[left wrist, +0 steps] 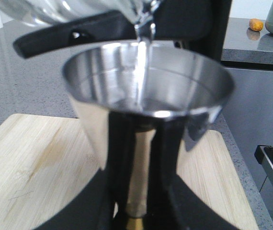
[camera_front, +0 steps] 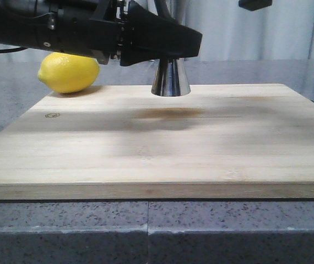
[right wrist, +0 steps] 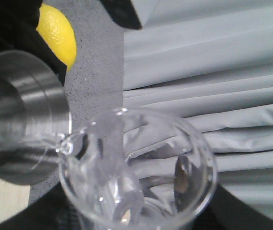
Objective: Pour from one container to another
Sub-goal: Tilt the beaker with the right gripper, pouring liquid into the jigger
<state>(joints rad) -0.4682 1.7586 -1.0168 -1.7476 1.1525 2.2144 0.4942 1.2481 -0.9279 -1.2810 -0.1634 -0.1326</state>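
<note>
- Left wrist view: you are mid-pour; a thin stream drops from the beaker (left wrist: 79,9) lip into the jigger (left wrist: 146,91), left pincer (left wrist: 141,211) closed round its waist.
- Jigger base rests on the board (camera_front: 157,148).
- Right pincer's grip: cannot tell.
- Next: level the beaker slowly.

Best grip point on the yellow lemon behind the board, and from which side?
Take the yellow lemon from above, across its short middle. It lies on its side on the grey counter, long axis left-right with a nub at the left end; the left hand crowds its right.

Yellow lemon (camera_front: 69,72); shiny steel jigger (camera_front: 170,77); clear beaker (right wrist: 141,172).
</note>
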